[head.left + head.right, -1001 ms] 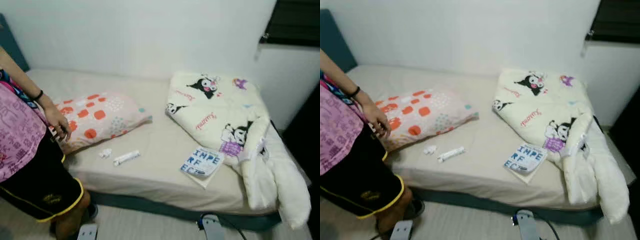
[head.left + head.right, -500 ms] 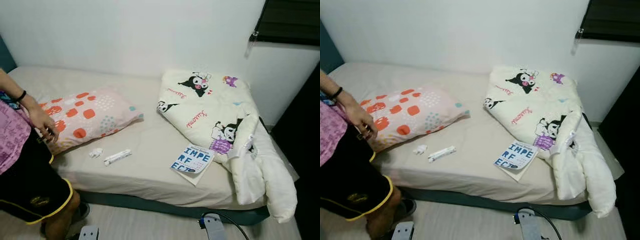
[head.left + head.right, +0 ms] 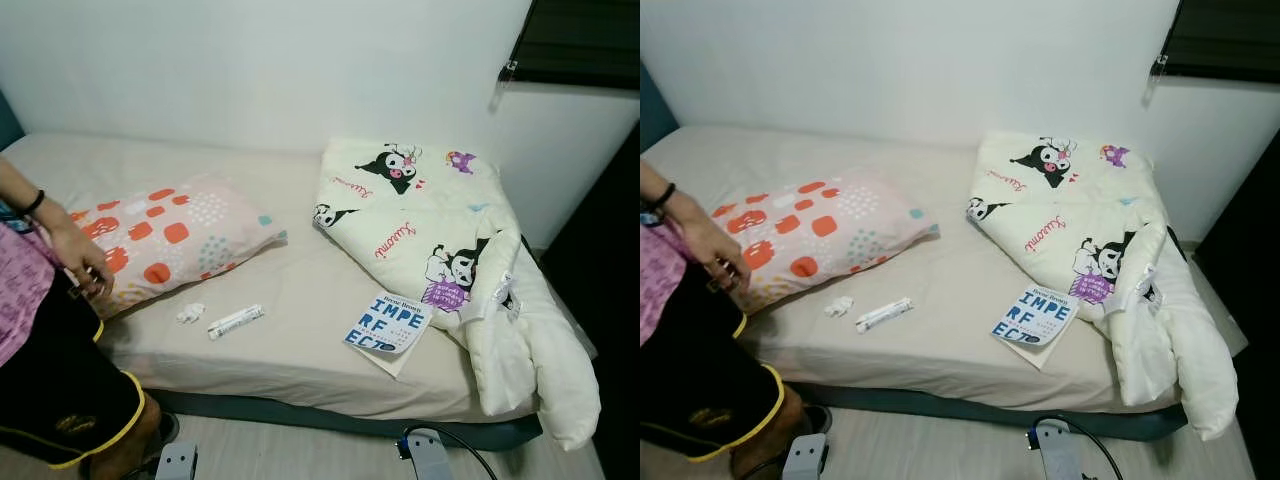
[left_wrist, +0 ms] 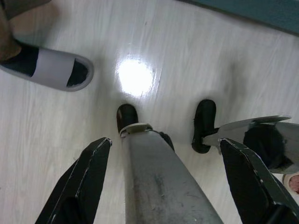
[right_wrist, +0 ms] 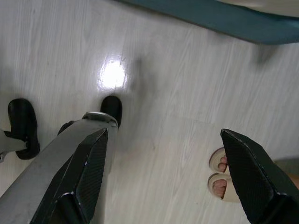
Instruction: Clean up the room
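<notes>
Left eye view shows nothing tidied yet: tube (image 3: 236, 321), wad (image 3: 190, 313) and book (image 3: 387, 325) lie on the bed (image 3: 300, 290); left gripper (image 4: 163, 172) and right gripper (image 5: 163, 172) hang spread wide, empty, over the floor (image 4: 187, 56).

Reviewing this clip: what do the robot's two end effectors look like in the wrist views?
Left end effector: two long, tapered matte black fingers. Right end effector: the same pair, with finely textured black surfaces.
</notes>
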Robot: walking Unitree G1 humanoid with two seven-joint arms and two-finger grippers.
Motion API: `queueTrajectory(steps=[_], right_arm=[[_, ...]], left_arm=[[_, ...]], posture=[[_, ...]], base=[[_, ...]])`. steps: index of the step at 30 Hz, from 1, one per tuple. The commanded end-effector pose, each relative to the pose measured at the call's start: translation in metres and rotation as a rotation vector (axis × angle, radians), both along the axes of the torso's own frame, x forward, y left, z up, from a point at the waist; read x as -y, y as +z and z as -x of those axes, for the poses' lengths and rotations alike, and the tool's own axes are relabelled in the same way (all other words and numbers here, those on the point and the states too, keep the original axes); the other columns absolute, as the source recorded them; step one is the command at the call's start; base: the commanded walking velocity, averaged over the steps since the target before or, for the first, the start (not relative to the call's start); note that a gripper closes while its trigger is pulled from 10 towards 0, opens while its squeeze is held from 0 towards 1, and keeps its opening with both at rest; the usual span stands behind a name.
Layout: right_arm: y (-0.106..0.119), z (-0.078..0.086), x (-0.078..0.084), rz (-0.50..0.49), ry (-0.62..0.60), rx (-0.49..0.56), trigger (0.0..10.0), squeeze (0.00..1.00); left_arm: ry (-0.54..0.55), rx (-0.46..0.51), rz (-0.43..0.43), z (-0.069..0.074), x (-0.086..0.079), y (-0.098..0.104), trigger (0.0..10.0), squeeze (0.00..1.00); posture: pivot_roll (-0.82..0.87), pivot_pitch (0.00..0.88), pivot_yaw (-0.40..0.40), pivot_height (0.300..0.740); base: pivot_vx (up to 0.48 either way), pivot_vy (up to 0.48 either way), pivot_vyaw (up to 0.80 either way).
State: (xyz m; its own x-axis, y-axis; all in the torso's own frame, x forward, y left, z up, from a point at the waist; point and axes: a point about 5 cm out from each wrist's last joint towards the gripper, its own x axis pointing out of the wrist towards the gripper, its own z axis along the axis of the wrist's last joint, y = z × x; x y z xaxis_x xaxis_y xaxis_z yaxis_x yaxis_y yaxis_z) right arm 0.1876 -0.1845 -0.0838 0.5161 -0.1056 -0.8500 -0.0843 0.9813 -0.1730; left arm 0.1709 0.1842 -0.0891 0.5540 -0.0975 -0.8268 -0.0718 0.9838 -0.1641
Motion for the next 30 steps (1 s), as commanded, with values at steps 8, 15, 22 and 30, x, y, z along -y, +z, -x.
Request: queueTrajectory(steps=[8, 15, 22, 30], right_arm=[[-0.0031, 0.006, -0.0011, 0.001, 0.004, -0.02, 10.0, 0.0], [-0.0033, 0.0065, -0.0014, -0.006, -0.011, -0.02, 10.0, 0.0], [-0.0037, 0.0072, -0.0011, -0.004, -0.013, -0.026, 10.0, 0.0], [-0.0037, 0.0074, -0.0013, -0.005, -0.012, -0.021, 10.0, 0.0]], left_arm=[[-0.003, -0.003, 0.05, 0.0056, 0.0005, -0.0018, 10.0, 0.0], [-0.035, 0.007, 0.086, 0.0036, 0.0038, -0.0006, 10.0, 0.0], [-0.052, 0.01, 0.122, 0.0026, 0.007, 0.0, 10.0, 0.0], [-0.057, 0.038, 0.087, -0.004, 0.0013, 0.0036, 10.0, 0.0]], posture=[[-0.04, 0.087, -0.023, 0.74], [-0.04, 0.091, -0.021, 0.74], [-0.04, 0.095, -0.023, 0.74], [-0.05, 0.101, -0.016, 0.74]], base=[[0.344, 0.0, 0.0], [0.343, 0.0, 0.0], [0.172, 0.0, -0.67], [0.0, 0.0, 0.0]])
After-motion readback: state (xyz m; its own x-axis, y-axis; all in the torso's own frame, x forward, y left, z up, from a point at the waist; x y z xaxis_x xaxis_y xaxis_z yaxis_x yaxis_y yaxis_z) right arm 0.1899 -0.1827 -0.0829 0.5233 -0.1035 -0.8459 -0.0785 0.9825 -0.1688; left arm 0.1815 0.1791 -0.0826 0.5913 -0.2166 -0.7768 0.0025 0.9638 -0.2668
